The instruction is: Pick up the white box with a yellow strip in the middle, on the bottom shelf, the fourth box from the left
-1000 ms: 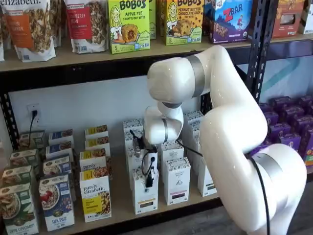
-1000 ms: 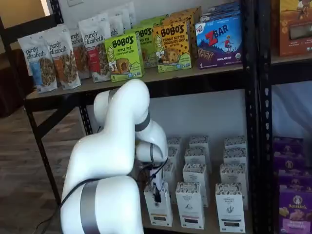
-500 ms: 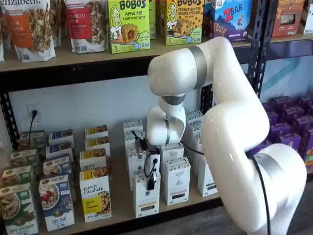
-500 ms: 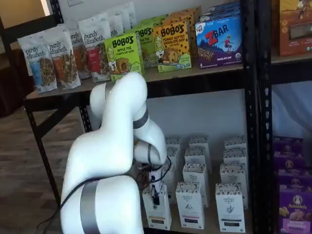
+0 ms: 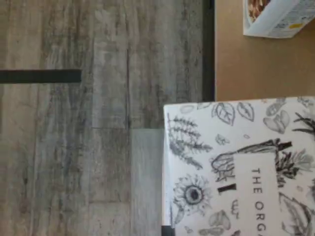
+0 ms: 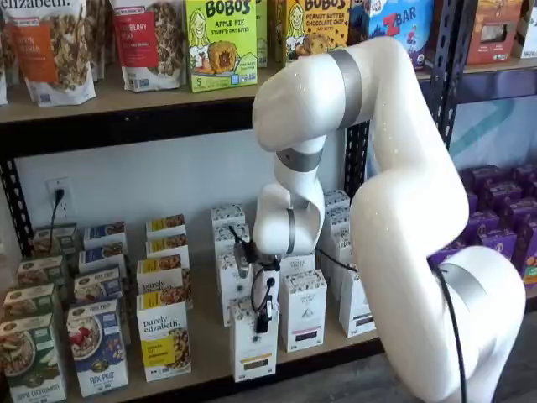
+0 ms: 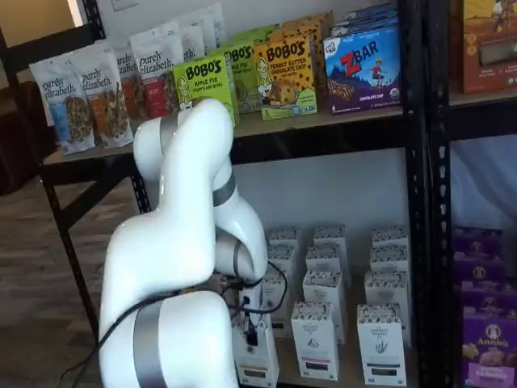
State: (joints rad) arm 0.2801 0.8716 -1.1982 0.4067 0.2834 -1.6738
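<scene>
My gripper (image 6: 262,316) is shut on the white box (image 6: 254,346), with a black finger down the carton's front face below its speckled cap. In both shelf views the box (image 7: 257,365) stands out in front of its row, at the front edge of the bottom shelf (image 6: 210,337). The gripper (image 7: 251,331) also shows at the carton's top. The wrist view shows the box's leaf-patterned cap (image 5: 241,167) close up, reaching past the shelf's black rail (image 5: 208,49) over the wooden floor. The yellow strip is small and faint on the carton's front.
Similar white cartons (image 6: 303,309) stand in rows to the right and behind. A purely elizabeth box (image 6: 163,336) is close on the left and its corner (image 5: 278,17) shows in the wrist view. The upper shelf board (image 6: 126,96) is behind my raised elbow. Purple boxes (image 6: 495,210) fill the neighbouring bay.
The arm has drawn back from the shelf and its elbow has risen. The white box has come forward with the gripper, out past its row to the shelf's front edge.
</scene>
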